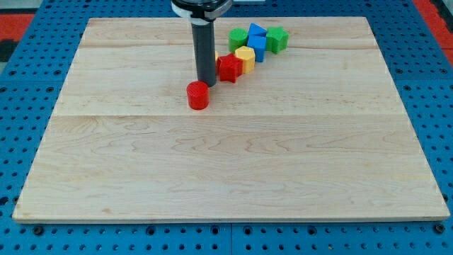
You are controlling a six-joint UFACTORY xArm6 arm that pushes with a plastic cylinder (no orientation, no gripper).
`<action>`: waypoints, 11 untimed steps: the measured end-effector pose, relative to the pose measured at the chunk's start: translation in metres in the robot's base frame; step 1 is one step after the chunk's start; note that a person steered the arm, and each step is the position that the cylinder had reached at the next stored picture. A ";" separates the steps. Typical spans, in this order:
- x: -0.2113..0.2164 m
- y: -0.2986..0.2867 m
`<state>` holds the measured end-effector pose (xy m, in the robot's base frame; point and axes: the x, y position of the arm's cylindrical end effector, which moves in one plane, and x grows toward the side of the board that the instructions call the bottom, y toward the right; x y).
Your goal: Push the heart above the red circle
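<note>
The red circle (198,95), a short red cylinder, stands on the wooden board (226,163) left of centre in the upper half. My tip (206,86) rests just above it at its upper right edge, touching or nearly so. A red star-like block (228,68) sits right of the rod. A yellow block (245,58) lies against its upper right; its shape is many-sided. A small yellow sliver (215,55) shows right behind the rod, mostly hidden. I cannot tell if this sliver is the heart.
A cluster at the view's top right of the rod holds two blue blocks (256,32) (255,48), a green block (238,37) and another green block (277,39). Blue pegboard (21,85) surrounds the board.
</note>
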<state>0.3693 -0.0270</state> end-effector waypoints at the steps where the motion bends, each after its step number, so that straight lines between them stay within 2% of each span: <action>1: 0.039 0.020; 2: 0.034 0.040; 4: -0.007 0.036; 5: -0.006 0.004; 7: -0.026 -0.007; 8: -0.056 -0.006; 10: -0.089 -0.025; 11: -0.091 -0.061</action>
